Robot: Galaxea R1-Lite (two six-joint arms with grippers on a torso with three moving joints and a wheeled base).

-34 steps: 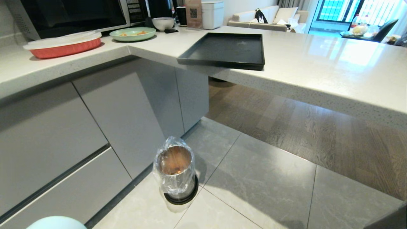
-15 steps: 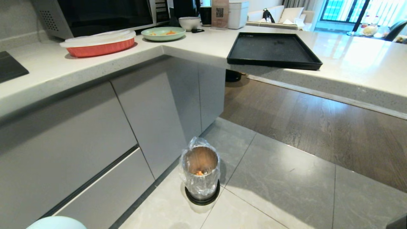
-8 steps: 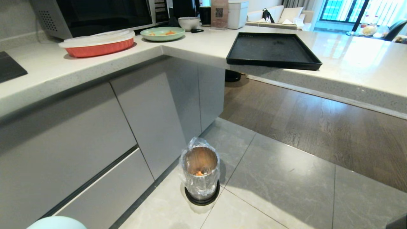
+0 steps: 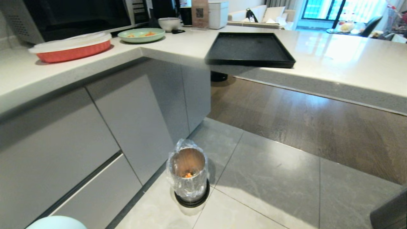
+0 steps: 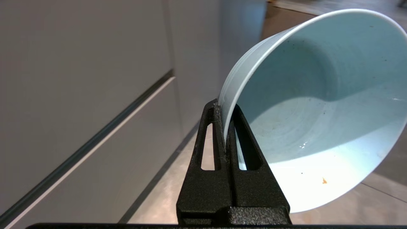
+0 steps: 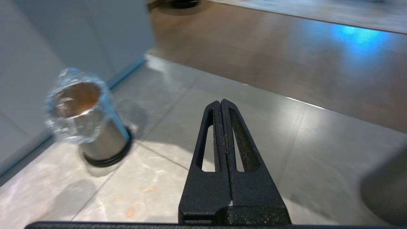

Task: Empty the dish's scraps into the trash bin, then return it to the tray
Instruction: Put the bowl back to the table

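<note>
My left gripper (image 5: 225, 106) is shut on the rim of the pale blue dish (image 5: 318, 105), which is tilted and holds only a tiny orange crumb (image 5: 324, 181). The dish's edge (image 4: 55, 222) peeks into the head view at the bottom left. The steel trash bin (image 4: 188, 173) with its clear bag stands on the floor by the cabinets, with orange scraps (image 4: 188, 175) at its bottom; the right wrist view shows the trash bin (image 6: 83, 122) too. The black tray (image 4: 249, 49) lies on the counter, overhanging its edge. My right gripper (image 6: 221, 102) is shut and holds nothing above the floor tiles.
A red baking dish (image 4: 71, 49), a green plate (image 4: 141, 34) and a greyish-white bowl (image 4: 169, 23) sit on the counter (image 4: 334, 63) near the microwave. Grey cabinet fronts (image 4: 105, 127) stand to the left. A dark object (image 4: 389, 213) intrudes at the lower right corner.
The whole head view has shifted: counter, tray and trash bin slid left in the picture since half a second ago. The dish stays at the bottom left corner.
</note>
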